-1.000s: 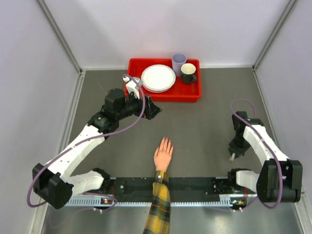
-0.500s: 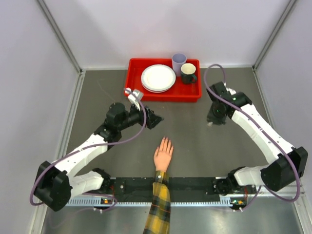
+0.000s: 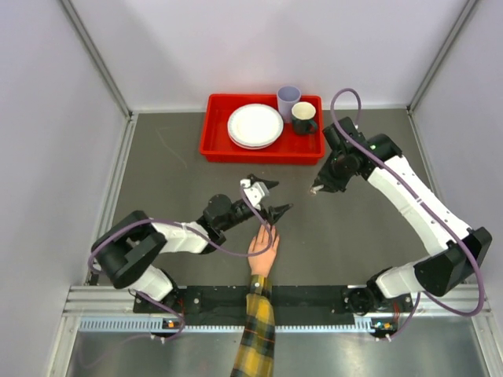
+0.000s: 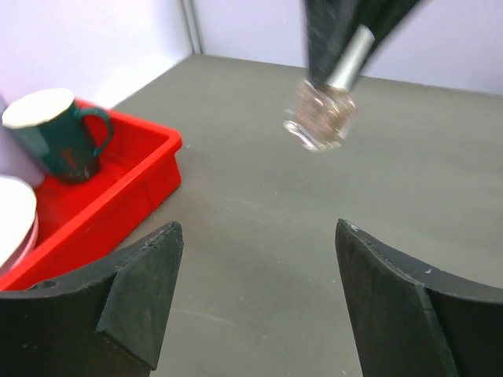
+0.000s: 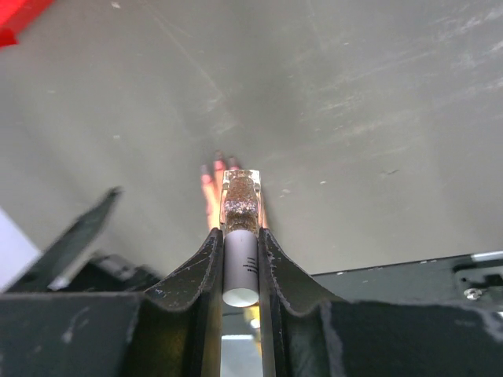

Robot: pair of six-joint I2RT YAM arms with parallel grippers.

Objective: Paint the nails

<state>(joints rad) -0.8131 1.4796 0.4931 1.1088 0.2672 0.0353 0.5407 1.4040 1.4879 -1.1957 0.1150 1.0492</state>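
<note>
The peach hand [image 3: 263,251] is laid palm down on the grey table [image 3: 165,181] near its front edge, fingers pointing away from the arm bases, with a yellow-and-dark plaid sleeve behind the wrist. The nails [image 5: 218,167] are seen only as blurred reddish tips in the right wrist view. From above they are too small to make out and are partly covered by the left arm's claw.

The left gripper [image 3: 280,196] is held well above the fingertips. Its jaws are spread wide and nothing is grasped between them.

The right gripper [image 3: 318,189] is raised above the table, beyond the hand and off to the right. It is clenched on a nail-polish bottle [image 5: 240,206] – gripped by its pale cap, with the clear glass body pointing out past the fingertips towards the hand.

At the far side a red tray [image 3: 211,148] is set. It holds white plates [image 3: 255,126], a lilac cup [image 3: 288,100] and a dark green mug [image 4: 55,137].
</note>
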